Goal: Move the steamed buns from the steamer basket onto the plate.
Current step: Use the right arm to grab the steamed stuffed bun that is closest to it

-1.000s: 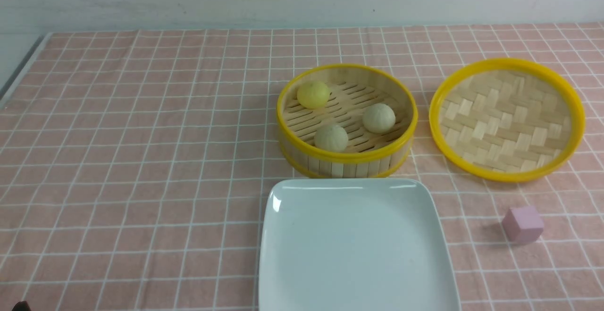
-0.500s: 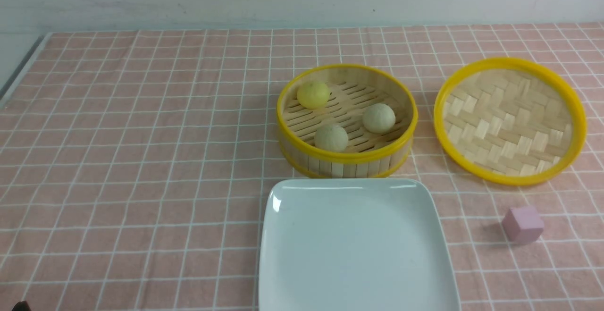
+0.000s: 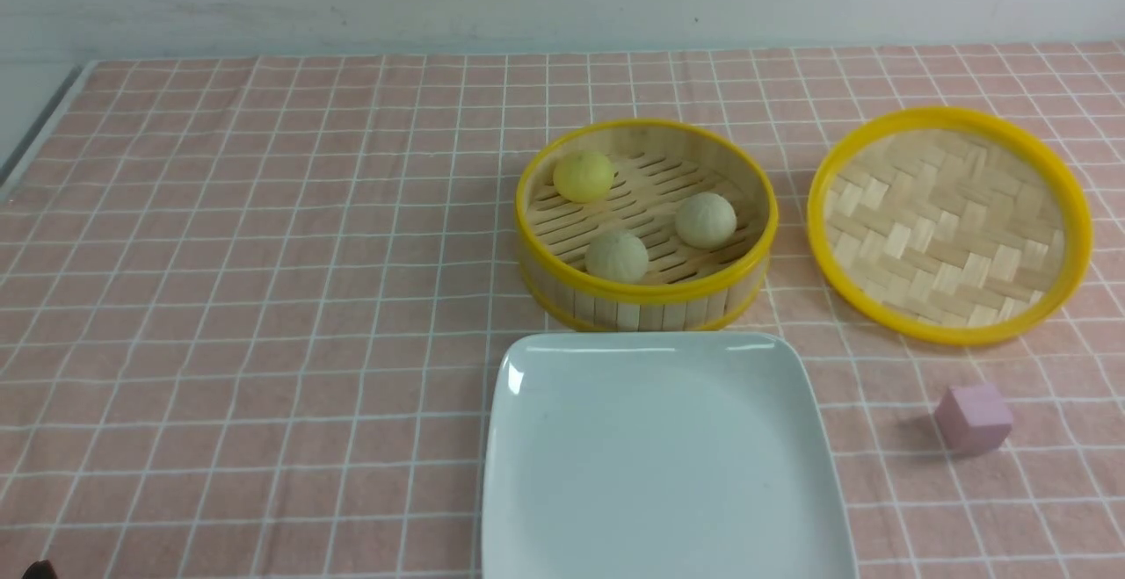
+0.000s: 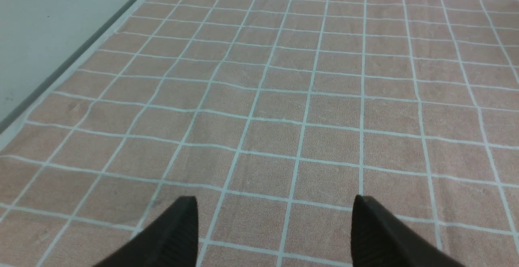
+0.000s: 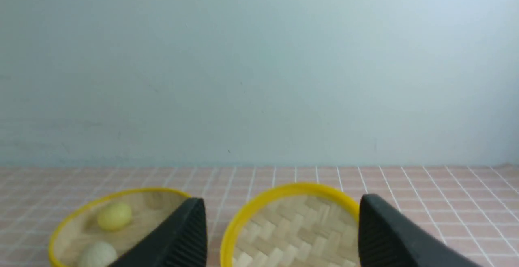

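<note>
Presently all three steamed buns lie on the slatted floor of the steamer basket [image 3: 646, 223]: the pale yellow bun [image 3: 584, 176] at its far-left wall, one off-white bun [image 3: 705, 220] toward its right side, the other off-white bun [image 3: 617, 256] against its near wall. The white square plate [image 3: 659, 456] sits just in front of the basket, bare, almost touching its near wall. A shallow woven-bottomed tray [image 3: 949, 223] stands just right of the basket; a small pink cube [image 3: 974, 418] lies to the basket's near right, in front of the tray.

Judged from the wrist views, the right arm is the nearer. The right gripper [image 5: 282, 226] stands wide and empty, looking across the tray with the basket off to one side of it. The left gripper [image 4: 273, 228] is likewise wide and empty, over bare checked cloth, well apart from the basket.

Only a dark tip of the left arm shows in the front view. The right wrist view is blurred, one finger [image 5: 178, 238] covers part of the basket, and only two buns are visible there.
</note>
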